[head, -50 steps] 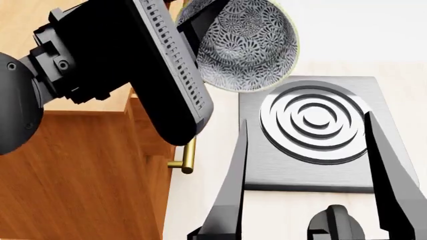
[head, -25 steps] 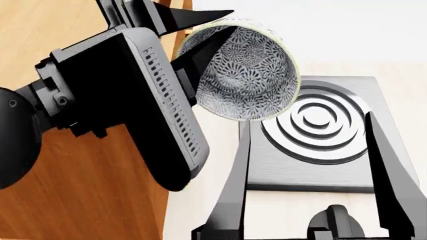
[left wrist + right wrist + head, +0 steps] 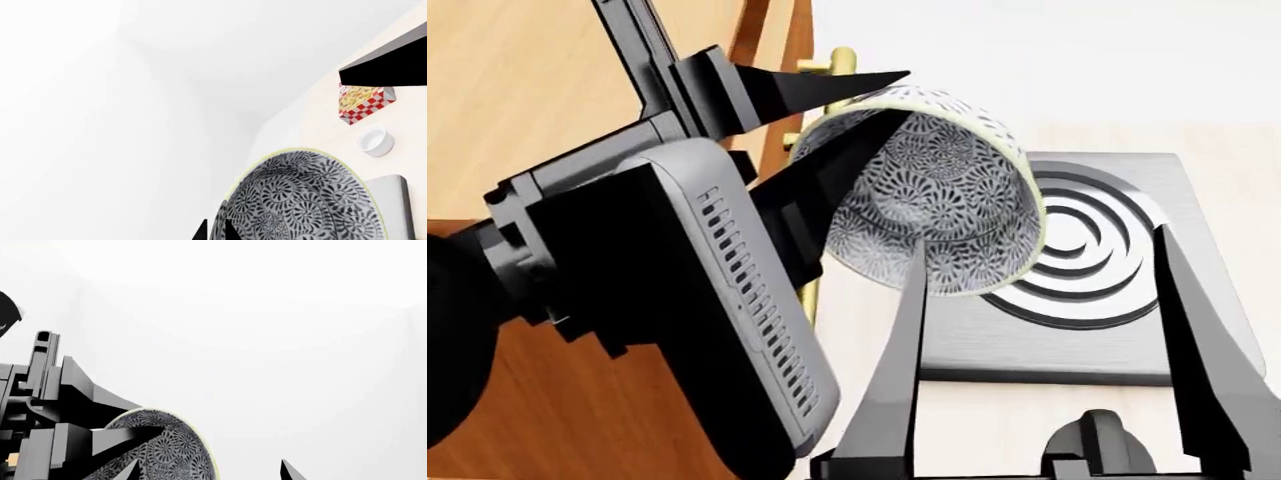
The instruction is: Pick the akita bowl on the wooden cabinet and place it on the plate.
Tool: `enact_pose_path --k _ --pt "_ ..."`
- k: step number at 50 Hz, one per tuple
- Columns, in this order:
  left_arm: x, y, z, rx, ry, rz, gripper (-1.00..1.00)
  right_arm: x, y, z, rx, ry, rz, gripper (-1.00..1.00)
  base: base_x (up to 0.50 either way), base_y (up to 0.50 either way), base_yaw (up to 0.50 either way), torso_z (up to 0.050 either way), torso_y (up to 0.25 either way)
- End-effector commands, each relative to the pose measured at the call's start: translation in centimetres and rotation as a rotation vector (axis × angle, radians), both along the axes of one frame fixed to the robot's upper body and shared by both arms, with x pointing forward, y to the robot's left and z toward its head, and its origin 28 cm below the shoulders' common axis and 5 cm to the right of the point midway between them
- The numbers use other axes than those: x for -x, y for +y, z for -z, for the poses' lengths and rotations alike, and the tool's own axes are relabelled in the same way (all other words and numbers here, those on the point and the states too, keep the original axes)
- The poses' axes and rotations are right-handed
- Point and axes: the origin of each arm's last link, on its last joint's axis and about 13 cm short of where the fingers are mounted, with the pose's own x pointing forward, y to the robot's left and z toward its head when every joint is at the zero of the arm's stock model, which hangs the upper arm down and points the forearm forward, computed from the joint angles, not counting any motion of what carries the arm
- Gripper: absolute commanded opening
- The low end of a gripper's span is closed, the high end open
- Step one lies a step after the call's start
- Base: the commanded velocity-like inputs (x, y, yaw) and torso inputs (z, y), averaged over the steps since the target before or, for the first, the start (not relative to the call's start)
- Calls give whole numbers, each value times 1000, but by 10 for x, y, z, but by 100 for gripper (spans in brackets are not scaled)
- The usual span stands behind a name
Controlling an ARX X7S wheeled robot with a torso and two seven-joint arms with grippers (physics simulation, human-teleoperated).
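Note:
My left gripper [image 3: 888,95] is shut on the rim of the akita bowl [image 3: 948,200], one finger inside and one outside. The bowl is held in the air, tipped on its side, its patterned inside facing the head camera, over the gap between the wooden cabinet [image 3: 521,110] and the grey stove. In the left wrist view the bowl [image 3: 307,200] fills the corner with its rim between the fingertips [image 3: 203,231]. My right gripper [image 3: 1041,240] stands open nearer to me; the bowl [image 3: 173,450] lies beyond one of its fingers. The plate is out of view.
A grey square stove [image 3: 1108,330] with raised rings lies on the pale counter to the right of the cabinet. Brass bar handles [image 3: 841,62] stick out from the cabinet's edge. A red-checked box [image 3: 363,102] and a small white cup [image 3: 373,141] stand farther off.
My left arm has carried the bowl lower in the head view and towards the stove, now overlapping its left edge. The right gripper has stayed in place, open.

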Motion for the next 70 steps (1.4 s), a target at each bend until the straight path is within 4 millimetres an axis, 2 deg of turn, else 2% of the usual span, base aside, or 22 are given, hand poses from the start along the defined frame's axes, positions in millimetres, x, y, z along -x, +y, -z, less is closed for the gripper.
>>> enact_pose_path --k 1,36,59,60,70 --pt "6 -3 0 13 -17 24 -100 0 0 0 -1 2 -3 100 0 0 0 0 0" --pt "23 6 1 44 -25 37 -100 -9 -3 8 -20 41 15 100 0 0 0 0 0" --pt "26 7 3 46 -29 48 -100 -19 -5 17 -31 118 35 100 0 0 0 0 0" --pt "26 7 3 47 -29 47 -100 -20 -5 17 -25 123 51 -100 0 0 0 0 0" --pt "24 9 5 61 -24 32 -100 -21 -7 16 -37 131 131 -100 0 0 0 0 0"
